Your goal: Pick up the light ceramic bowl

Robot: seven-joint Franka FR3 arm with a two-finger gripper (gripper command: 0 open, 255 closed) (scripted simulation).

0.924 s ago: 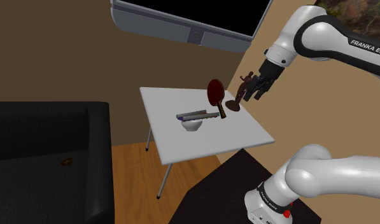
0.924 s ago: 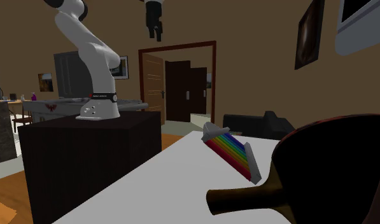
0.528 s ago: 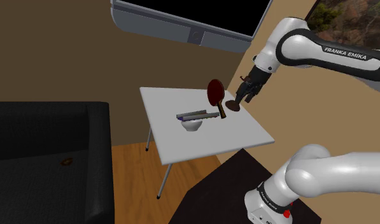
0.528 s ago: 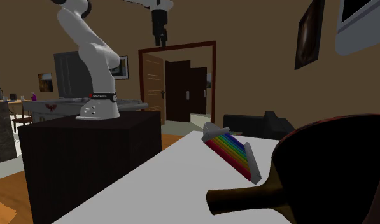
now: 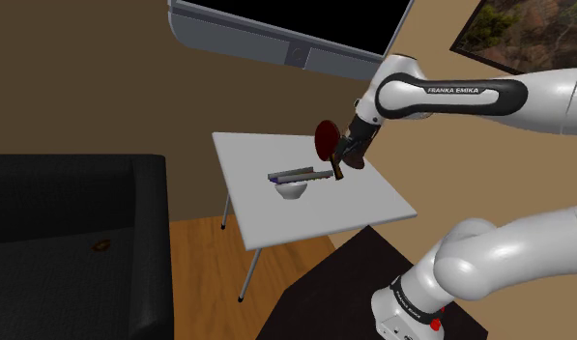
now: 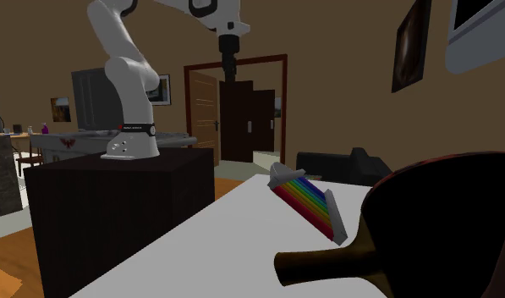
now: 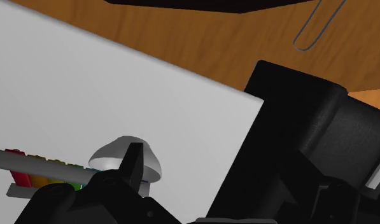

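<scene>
The light bowl (image 5: 294,191) sits on the white table (image 5: 373,198), just in front of a rainbow xylophone (image 5: 298,176). In the wrist view the bowl (image 7: 125,157) shows as a pale rounded shape beside my left finger (image 7: 132,162), with the xylophone (image 7: 35,170) touching or just behind it. My gripper (image 5: 346,160) hangs open above the table, to the shoulder view's right of the bowl, high up and well short of the dark red paddle (image 5: 327,140). It holds nothing. In the second exterior view the gripper (image 6: 229,72) points down, high above the table.
The paddle (image 6: 428,229) and xylophone (image 6: 308,206) lie close together by the bowl. A black sofa (image 5: 73,232) stands at the shoulder view's left, a TV (image 5: 286,29) hangs above the table, and the dark stand (image 6: 115,212) adjoins the table's near edge.
The arm has swung toward the shoulder view's left and lowered, bringing the gripper from beyond the table's far right edge to where it appears beside the paddle in that view. The objects on the table have not moved.
</scene>
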